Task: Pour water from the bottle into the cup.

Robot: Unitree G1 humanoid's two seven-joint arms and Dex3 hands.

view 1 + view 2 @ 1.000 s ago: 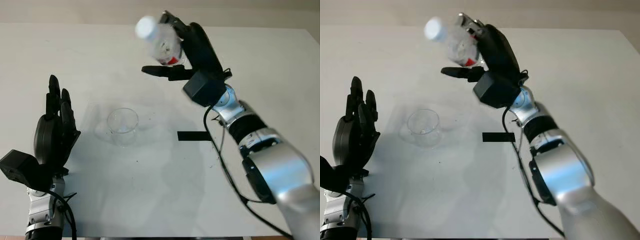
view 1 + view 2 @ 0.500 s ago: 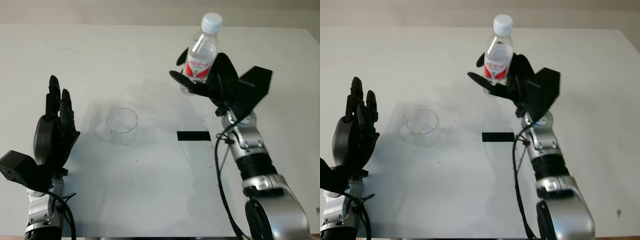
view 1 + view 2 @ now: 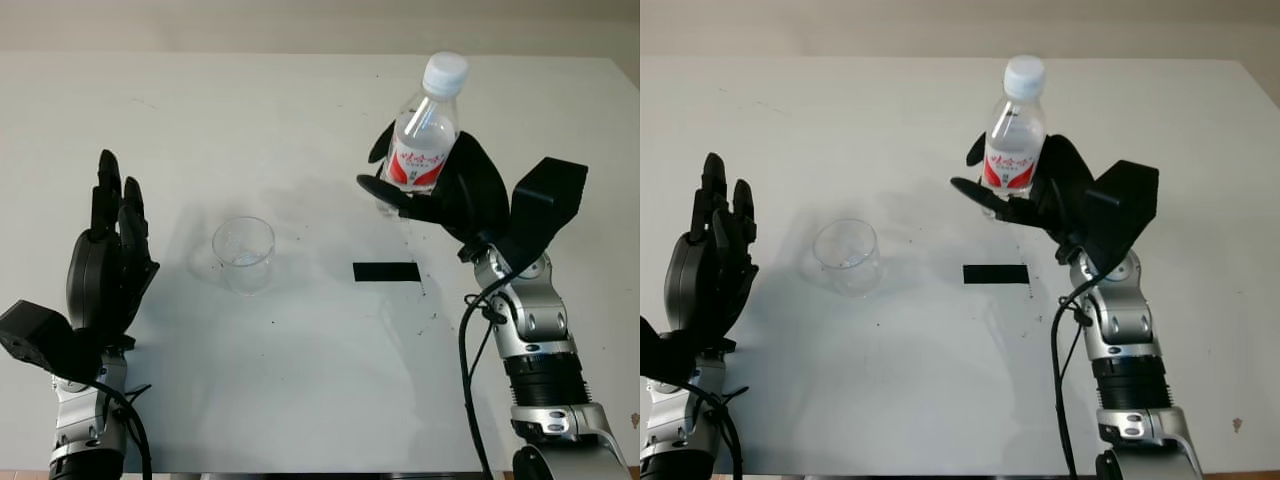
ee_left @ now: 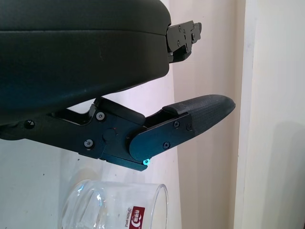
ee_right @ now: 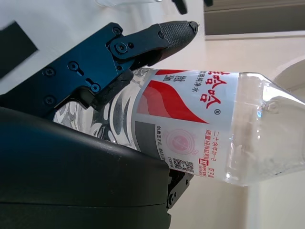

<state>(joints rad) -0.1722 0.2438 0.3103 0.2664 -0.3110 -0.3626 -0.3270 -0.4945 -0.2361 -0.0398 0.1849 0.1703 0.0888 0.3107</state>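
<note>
A clear plastic bottle (image 3: pixel 425 135) with a red-and-white label and a white cap stands nearly upright in the air, right of the table's middle. My right hand (image 3: pixel 432 190) is shut on its lower body; the label and the clear upper part of the bottle (image 5: pixel 200 138) lie across that hand's palm in the right wrist view. A clear empty cup (image 3: pixel 244 252) stands on the white table left of centre, and its rim (image 4: pixel 119 202) appears in the left wrist view. My left hand (image 3: pixel 108 255) is open, raised at the table's left, apart from the cup.
A black strip of tape (image 3: pixel 386 271) lies on the white table (image 3: pixel 300 370) between the cup and the right arm. Small dark specks dot the table around it. The table's far edge meets a pale wall.
The bottle went from tipped with its cap toward the left, high above the table, to upright. The right hand carried it rightward and nearer. The left hand and cup stayed put.
</note>
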